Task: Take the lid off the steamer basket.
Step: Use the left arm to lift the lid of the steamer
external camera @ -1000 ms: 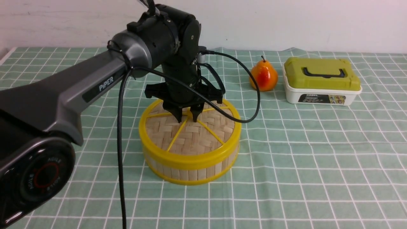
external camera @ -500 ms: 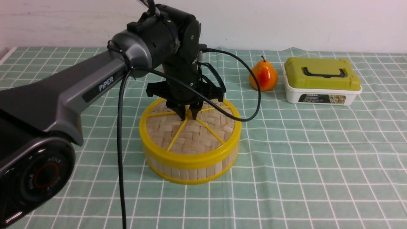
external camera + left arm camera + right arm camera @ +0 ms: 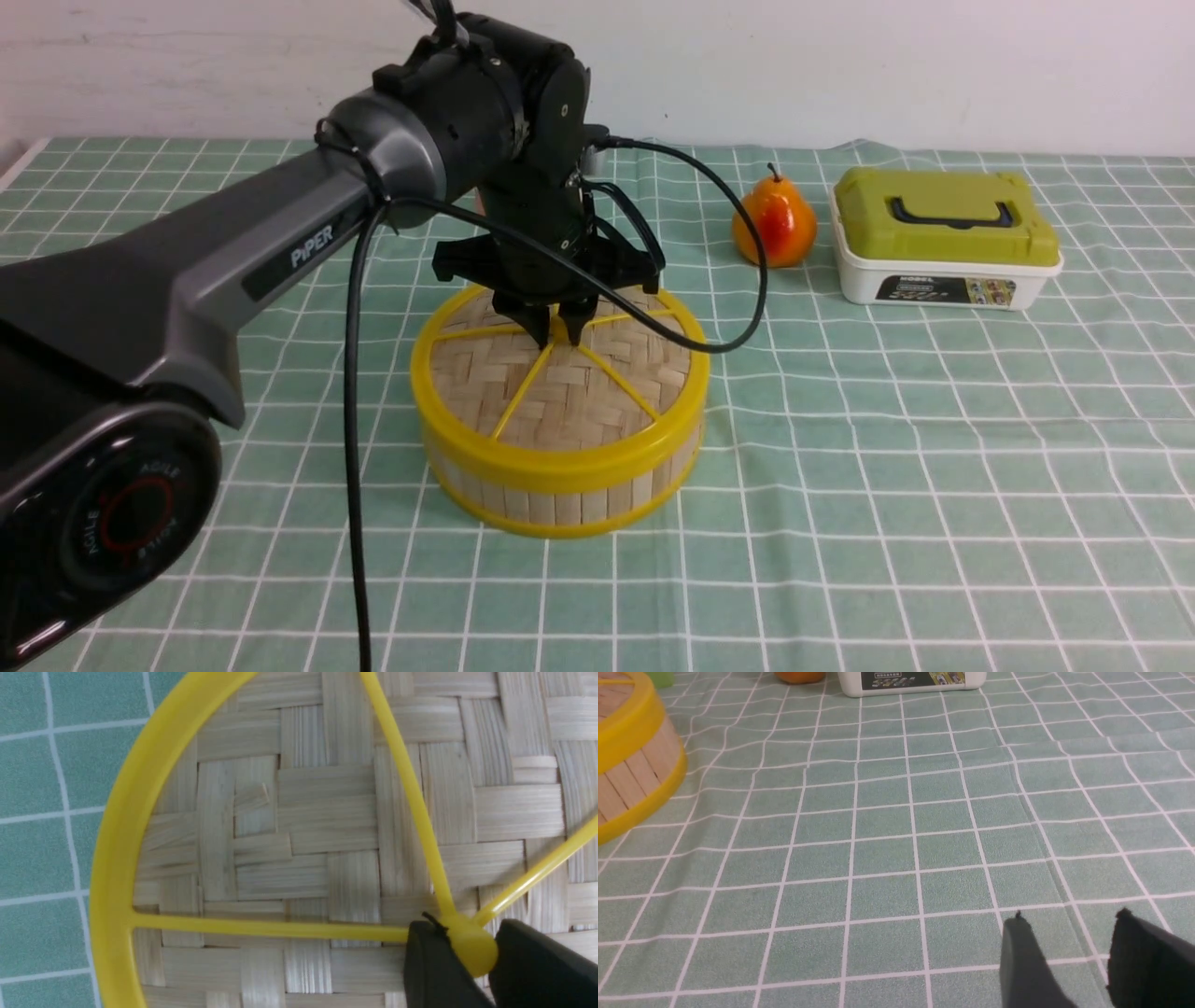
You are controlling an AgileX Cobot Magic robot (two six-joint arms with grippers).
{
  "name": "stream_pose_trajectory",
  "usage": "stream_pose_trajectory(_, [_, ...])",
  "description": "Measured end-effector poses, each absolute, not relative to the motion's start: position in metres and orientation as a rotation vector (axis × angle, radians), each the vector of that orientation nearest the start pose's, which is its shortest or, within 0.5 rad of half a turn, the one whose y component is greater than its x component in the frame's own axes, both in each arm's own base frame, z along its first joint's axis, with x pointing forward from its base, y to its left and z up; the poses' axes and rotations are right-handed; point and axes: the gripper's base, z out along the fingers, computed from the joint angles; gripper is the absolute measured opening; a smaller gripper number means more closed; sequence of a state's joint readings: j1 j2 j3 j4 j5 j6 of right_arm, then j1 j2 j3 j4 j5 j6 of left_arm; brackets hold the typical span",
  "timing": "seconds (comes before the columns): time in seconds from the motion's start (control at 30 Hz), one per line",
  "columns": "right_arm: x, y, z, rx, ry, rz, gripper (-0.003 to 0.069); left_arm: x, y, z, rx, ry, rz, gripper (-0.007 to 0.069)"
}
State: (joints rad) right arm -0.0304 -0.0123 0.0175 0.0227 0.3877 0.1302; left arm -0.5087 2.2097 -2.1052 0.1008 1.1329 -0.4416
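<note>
Lid (image 3: 560,401): flat, round, pale woven bamboo in a broad crossing weave. Thick yellow rim, smooth and slightly glossy; yellow spokes run in to a small yellow knob (image 3: 476,954) at the centre. One short sliver of bamboo lifts from the weave, seen in the left wrist view.

Lid is on the steamer basket (image 3: 565,507), level, covering its top. Below the lid rim, a wall of upright bamboo slats and a yellow band at the foot. Basket stands on the worktop (image 3: 887,523), which wears a green cloth with a white grid.

Lid lies directly beneath the left hand (image 3: 469,945), which reaches down over the centre, black fingers pointing at the weave. Those fingers sit one on each side of the knob, parted only by its width, and appear to pinch it; both seem to touch its sides.

Right hand (image 3: 1071,917): fingers spread, nothing between them, over cloth. Lid and basket well apart from it, partly visible at the edge of its wrist view.
</note>
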Motion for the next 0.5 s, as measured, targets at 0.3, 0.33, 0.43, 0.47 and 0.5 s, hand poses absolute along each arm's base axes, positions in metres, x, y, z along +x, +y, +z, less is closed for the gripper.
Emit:
stream_pose_trajectory(0.3, [0.052, -0.001, 0.173, 0.164, 1.870, 0.091, 0.0242, 0.429, -0.230, 0.265, 0.125, 2.711, -0.145, 0.0110])
stream_pose_trajectory(0.33, [0.052, -0.001, 0.173, 0.164, 1.870, 0.091, 0.0242, 0.428, -0.229, 0.268, 0.126, 2.706, -0.145, 0.0110])
stream_pose_trajectory(0.43, [0.052, -0.001, 0.173, 0.164, 1.870, 0.091, 0.0242, 0.421, -0.224, 0.285, 0.126, 2.697, -0.131, 0.0110])
stream_pose_trajectory(0.47, [0.052, -0.001, 0.173, 0.164, 1.870, 0.091, 0.0242, 0.417, -0.220, 0.295, 0.126, 2.684, -0.118, 0.0110])
stream_pose_trajectory(0.5, [0.052, -0.001, 0.173, 0.164, 1.870, 0.091, 0.0242, 0.412, -0.216, 0.308, 0.125, 2.667, -0.102, 0.0110])
